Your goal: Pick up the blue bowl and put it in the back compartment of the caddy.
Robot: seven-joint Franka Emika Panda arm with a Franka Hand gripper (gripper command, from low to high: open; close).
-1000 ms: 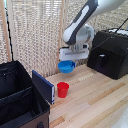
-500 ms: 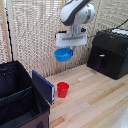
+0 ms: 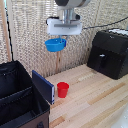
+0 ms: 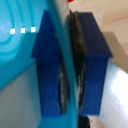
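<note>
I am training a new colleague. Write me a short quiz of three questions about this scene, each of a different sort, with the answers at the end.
1. True or false: the blue bowl rests on the table.
2. Which thing stands nearest the blue-faced panel of the caddy?
A. the black appliance
B. the red cup
C. the blue bowl
3. Fill in: the tool grips the bowl by its ____.

Key
1. False: the bowl hangs in the air, held by the tool.
2. B
3. rim: in the wrist view, the blue pads pinch the thin wall of the bowl between them.
</note>
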